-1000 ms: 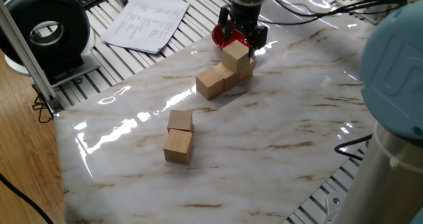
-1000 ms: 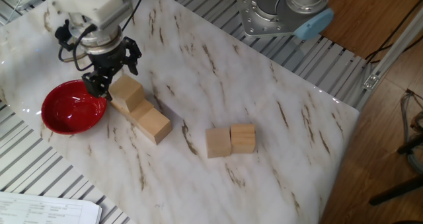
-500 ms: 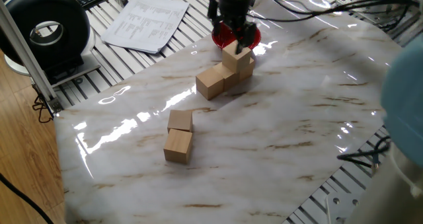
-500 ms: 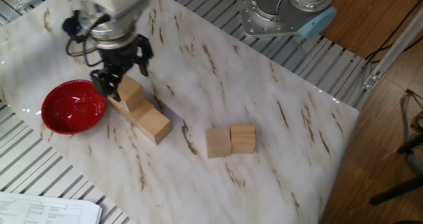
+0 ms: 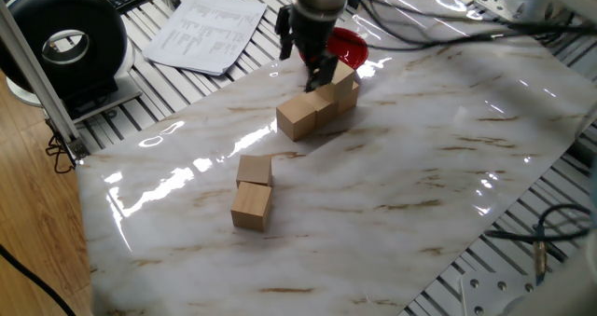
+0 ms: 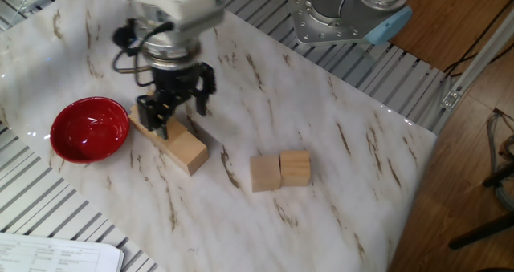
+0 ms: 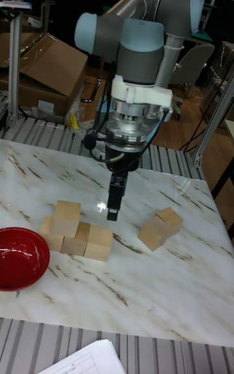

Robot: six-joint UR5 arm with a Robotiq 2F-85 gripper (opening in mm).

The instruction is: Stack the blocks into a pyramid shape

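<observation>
The tool is empty, its fingers apart with nothing between them. It hangs above the desk, clear of the blocks. One second ago it stood over the upper block, next to the red bowl. Half a second ago it was lifting off that block. It now sits further along the row, toward the free end of the stack, and the upper block is left in place.

Stack: in the tall fixed view, three blocks form a bottom row and a fourth block rests on top, over the end of the row nearest the bowl. In that view the bowl lies at 9 o'clock of the stack, just beside it. In the other fixed view the tool covers part of the stack; the end block of the row shows at 5 o'clock of the tool.

Loose blocks: two blocks lie touching each other as a pair, well apart from the stack. In the tall fixed view the pair is at 3 o'clock of the stack. In one fixed view the pair is at 7 o'clock of the stack. Their position matches the earlier frames.

A sheet of paper lies beyond the desk edge.
</observation>
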